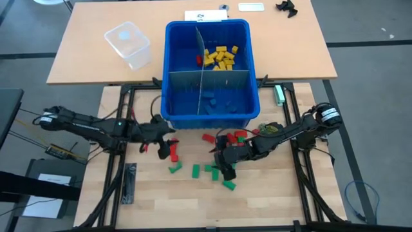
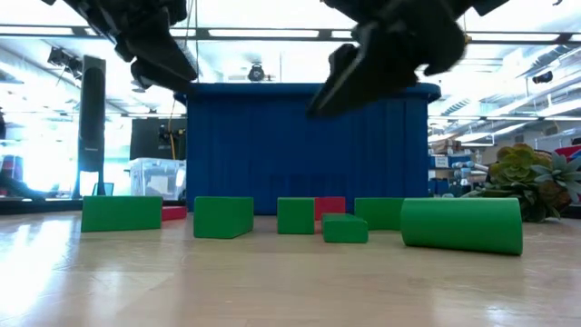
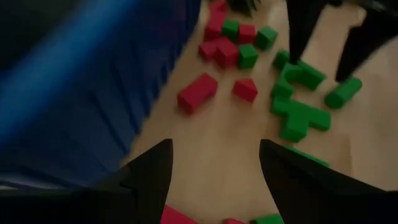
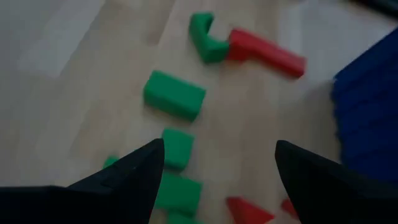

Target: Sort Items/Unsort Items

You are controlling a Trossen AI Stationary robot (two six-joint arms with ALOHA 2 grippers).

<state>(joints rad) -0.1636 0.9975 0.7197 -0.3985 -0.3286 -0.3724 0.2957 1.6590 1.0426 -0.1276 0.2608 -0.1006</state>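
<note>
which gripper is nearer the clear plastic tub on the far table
Left. The left gripper hovers just in front of the blue bin's left corner, on the clear tub's side. The right gripper is farther over, above the green blocks.

Blocks [image 1: 196, 170]: smooth matt plastic; bin [image 1: 209, 120]: glossy blue plastic; table [image 1: 161, 200]: pale wood, slight sheen.

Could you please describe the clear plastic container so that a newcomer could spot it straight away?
Start at the big blue bin near the table's far edge. Directly left of it, apart from it, stands the clear plastic container. It is see-through, unlike the bin and the coloured blocks.
</note>
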